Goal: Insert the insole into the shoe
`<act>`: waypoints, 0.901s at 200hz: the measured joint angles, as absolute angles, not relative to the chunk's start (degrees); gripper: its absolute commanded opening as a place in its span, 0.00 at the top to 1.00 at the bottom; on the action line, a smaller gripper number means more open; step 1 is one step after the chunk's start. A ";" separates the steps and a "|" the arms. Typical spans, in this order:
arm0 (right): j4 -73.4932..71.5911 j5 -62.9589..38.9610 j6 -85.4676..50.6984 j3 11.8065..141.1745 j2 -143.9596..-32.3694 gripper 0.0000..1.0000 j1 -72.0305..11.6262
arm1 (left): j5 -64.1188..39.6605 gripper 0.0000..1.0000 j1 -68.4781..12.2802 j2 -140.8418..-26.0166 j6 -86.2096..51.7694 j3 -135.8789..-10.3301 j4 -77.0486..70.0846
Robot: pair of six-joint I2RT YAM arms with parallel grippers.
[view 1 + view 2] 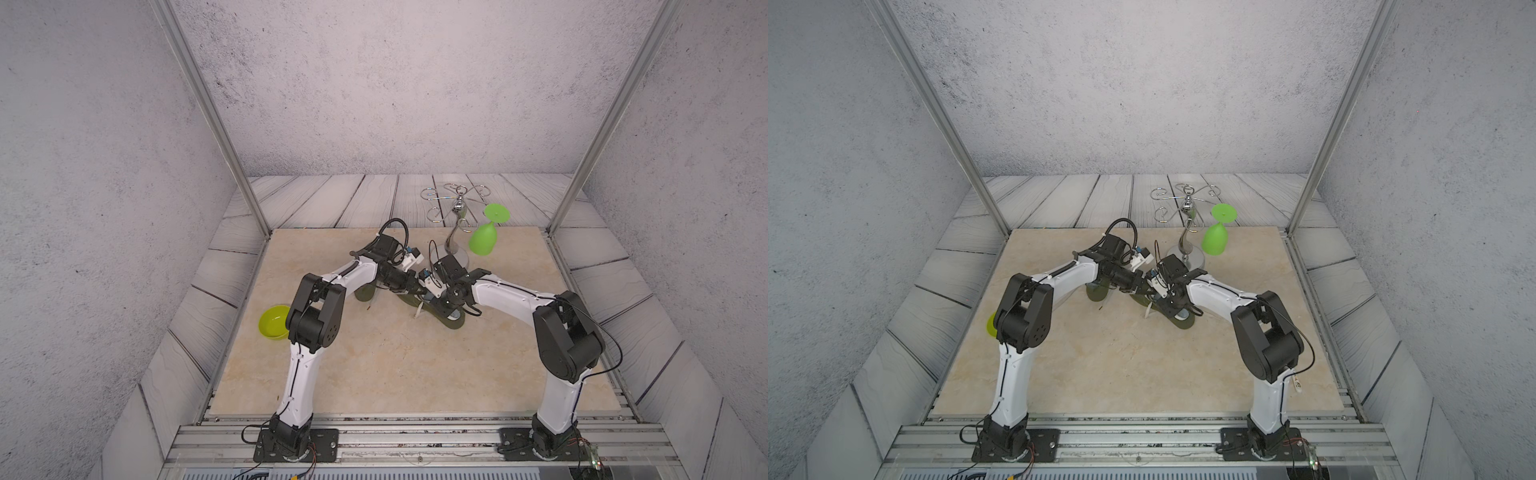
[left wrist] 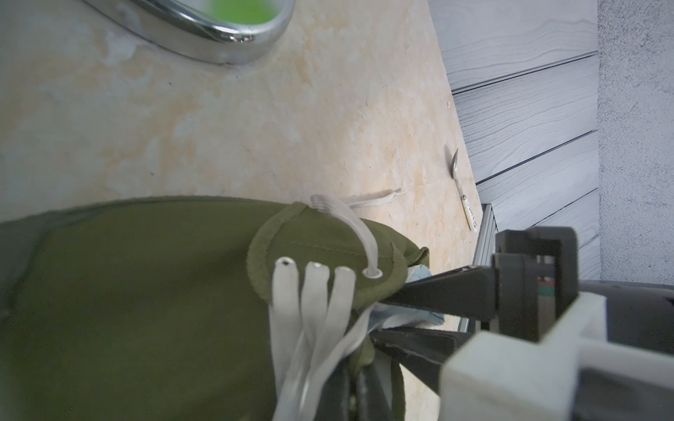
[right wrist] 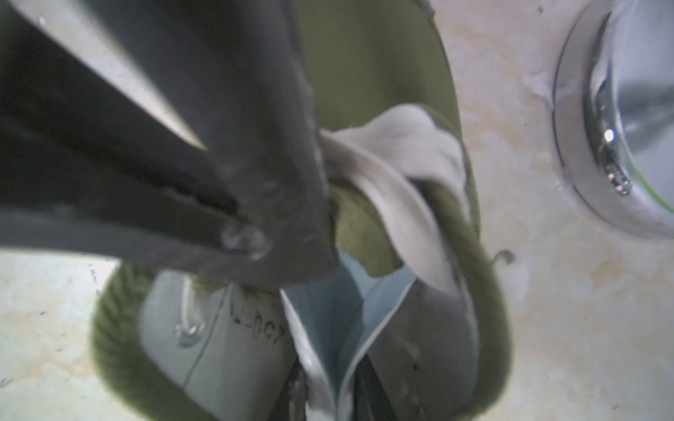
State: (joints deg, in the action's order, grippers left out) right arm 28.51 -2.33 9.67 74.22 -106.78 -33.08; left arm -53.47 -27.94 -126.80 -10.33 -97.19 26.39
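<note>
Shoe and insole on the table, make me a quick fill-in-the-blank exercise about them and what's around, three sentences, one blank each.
The olive shoe has ___ laces.
The folded insole is pinched by the tool of the ___ arm.
The wine glass hanging from the chrome rack is ___.
Missing words: white; right; green.

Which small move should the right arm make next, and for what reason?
Probably push the insole a little deeper toward the toe. The right end effector grips it folded, its front end just entering the shoe, and the grey footbed at the heel lies uncovered. The left end effector is clamped on the shoe's upper, which should steady it.
</note>
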 measured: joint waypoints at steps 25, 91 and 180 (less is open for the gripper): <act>24.84 -2.31 10.33 71.99 -106.56 0.78 -33.08 | -53.36 1.00 -27.77 -126.80 -10.37 -97.19 26.44; 15.68 -1.28 11.92 65.98 -104.62 0.76 -33.19 | -53.47 1.00 -27.73 -126.82 -10.33 -97.19 26.44; 16.97 -1.10 13.54 66.98 -104.51 0.60 -33.19 | -53.80 1.00 -27.70 -127.00 -9.87 -97.19 26.55</act>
